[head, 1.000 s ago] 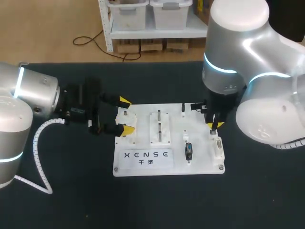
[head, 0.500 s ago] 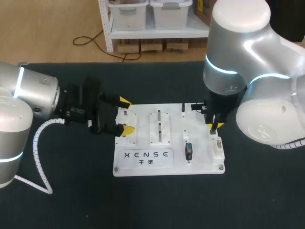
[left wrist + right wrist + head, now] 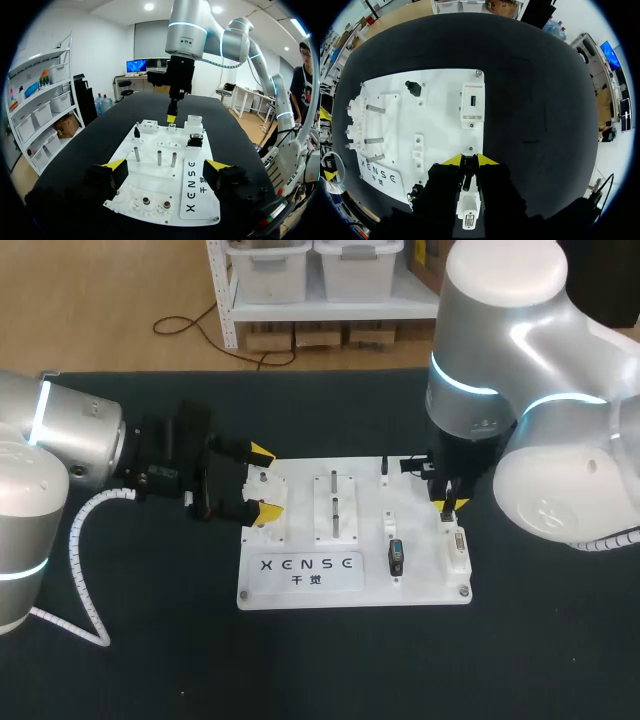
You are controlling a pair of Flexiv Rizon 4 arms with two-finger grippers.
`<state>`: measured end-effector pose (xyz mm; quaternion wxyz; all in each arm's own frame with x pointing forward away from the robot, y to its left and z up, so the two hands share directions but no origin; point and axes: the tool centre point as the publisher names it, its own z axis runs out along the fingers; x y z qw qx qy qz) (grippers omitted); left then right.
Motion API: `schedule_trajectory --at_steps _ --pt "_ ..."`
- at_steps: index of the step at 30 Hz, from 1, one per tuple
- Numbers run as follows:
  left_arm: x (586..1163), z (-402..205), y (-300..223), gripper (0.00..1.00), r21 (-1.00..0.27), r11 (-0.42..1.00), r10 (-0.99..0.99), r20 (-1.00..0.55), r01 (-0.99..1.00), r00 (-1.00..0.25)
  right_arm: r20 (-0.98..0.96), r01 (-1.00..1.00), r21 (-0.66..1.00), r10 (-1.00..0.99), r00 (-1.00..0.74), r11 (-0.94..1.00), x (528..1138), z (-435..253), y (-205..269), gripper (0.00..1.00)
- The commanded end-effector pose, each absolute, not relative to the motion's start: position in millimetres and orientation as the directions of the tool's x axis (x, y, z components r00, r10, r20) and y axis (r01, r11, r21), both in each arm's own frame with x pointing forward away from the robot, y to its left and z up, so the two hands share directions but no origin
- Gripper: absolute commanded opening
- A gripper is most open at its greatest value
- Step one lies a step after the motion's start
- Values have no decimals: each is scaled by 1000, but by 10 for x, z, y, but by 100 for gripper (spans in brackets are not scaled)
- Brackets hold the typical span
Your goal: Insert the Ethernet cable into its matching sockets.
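Note:
The white socket board (image 3: 300, 585) lies mid-table. My right gripper (image 3: 447, 505) hangs upright over the board's right end, between a white socket with a blue port (image 3: 472, 100) and a white multi-pin socket (image 3: 469, 217). Its yellow tips stand close together (image 3: 469, 160), shut on a thin dark plug (image 3: 466, 175), most of it hidden by the fingers. My left gripper (image 3: 265, 480) lies level at the board's left end, open, with its fingers either side of the white gear pieces (image 3: 155, 202). From there my right gripper (image 3: 171, 117) shows at the board's far end.
Upright metal pegs (image 3: 334, 502) stand in the board's middle. A small black plug (image 3: 385, 468) sits at the back, and a black and blue connector (image 3: 396, 557) near the front. Dark table surface surrounds the board. A white coiled hose (image 3: 85, 570) trails from my left arm.

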<state>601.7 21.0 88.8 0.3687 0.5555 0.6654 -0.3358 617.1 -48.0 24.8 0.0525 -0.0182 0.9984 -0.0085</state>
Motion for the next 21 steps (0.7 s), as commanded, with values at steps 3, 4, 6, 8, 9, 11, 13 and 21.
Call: schedule_trajectory --at_steps 3,4,6,8,9,11,13,21 --pt "6009 872 216 100 -33 159 486 -867 987 -108 -98 -32 -13 -33 -995 999 6190 165 -464 0" --pt "6009 872 216 100 -33 159 486 -867 987 -108 -97 -31 -13 -32 -995 999 6192 159 -465 0" --pt "6009 872 216 100 -33 159 486 -867 987 -108 -99 -29 -17 -30 -995 999 6192 153 -467 0" --pt "6009 872 216 100 -33 159 486 -867 987 -108 -98 -23 -13 -24 -995 1000 6192 154 -466 0" --pt "6009 872 216 100 -33 159 486 -867 987 -108 -96 -20 -12 -21 -995 1000 6191 157 -469 0" --pt "6009 872 216 100 -33 159 486 -867 987 -108 -98 -24 -13 -25 -995 1000 6189 160 -473 0" --pt "6009 872 216 100 -33 159 486 -867 987 -108 -97 -25 -12 -26 -995 1000 6189 159 -475 0" --pt "6009 872 216 100 -33 159 486 -867 987 -108 -91 -18 -2 -18 -996 1000 6193 159 -485 0"
